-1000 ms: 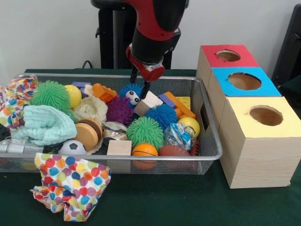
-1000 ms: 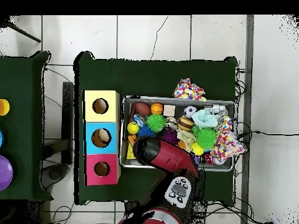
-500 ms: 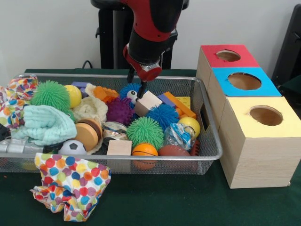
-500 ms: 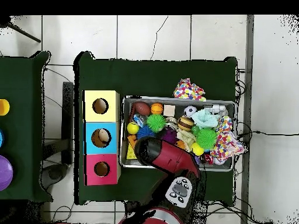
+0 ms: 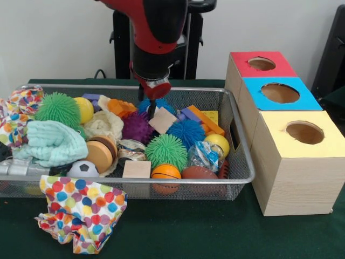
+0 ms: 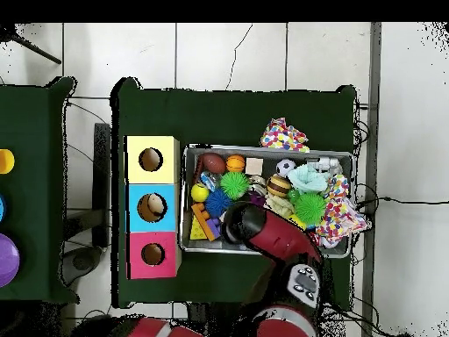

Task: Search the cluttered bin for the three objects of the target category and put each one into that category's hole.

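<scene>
A polka-dot cloth (image 5: 81, 213) lies crumpled on the green table (image 5: 188, 232).

A plain pale wall (image 5: 54, 38) is seen behind the scene in the front view. A dark green cloth is spread over the table (image 5: 215, 237). In the overhead view the floor (image 6: 228, 53) is laid with large light tiles divided by dark grout lines, and thin cracks are visible in it. A second green-covered table (image 6: 35, 175) is placed at the left edge, well apart. Cables (image 6: 386, 200) are trailed over the floor at the right.
</scene>
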Robot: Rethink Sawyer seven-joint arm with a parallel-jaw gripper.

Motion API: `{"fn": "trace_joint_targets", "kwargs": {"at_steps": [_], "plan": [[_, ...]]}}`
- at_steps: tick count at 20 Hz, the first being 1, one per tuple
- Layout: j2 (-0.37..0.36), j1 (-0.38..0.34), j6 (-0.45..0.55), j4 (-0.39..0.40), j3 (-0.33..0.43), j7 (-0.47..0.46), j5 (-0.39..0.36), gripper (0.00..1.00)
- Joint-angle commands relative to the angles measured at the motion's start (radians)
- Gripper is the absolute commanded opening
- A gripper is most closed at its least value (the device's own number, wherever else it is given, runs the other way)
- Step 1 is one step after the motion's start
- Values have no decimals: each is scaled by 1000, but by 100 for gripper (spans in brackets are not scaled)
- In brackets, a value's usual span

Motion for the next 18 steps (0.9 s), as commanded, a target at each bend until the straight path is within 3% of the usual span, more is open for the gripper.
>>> {"fn": "trace_joint_targets", "kwargs": {"at_steps": [1,10,17,18], "plan": [[58,-92,62,40,199,-56,-50,100],[87,-186,98,-5,268,-79,-108,100],[86,-268,197,-20,352,-71,-79,100],[87,-277,203,-28,362,-74,-97,0]]}}
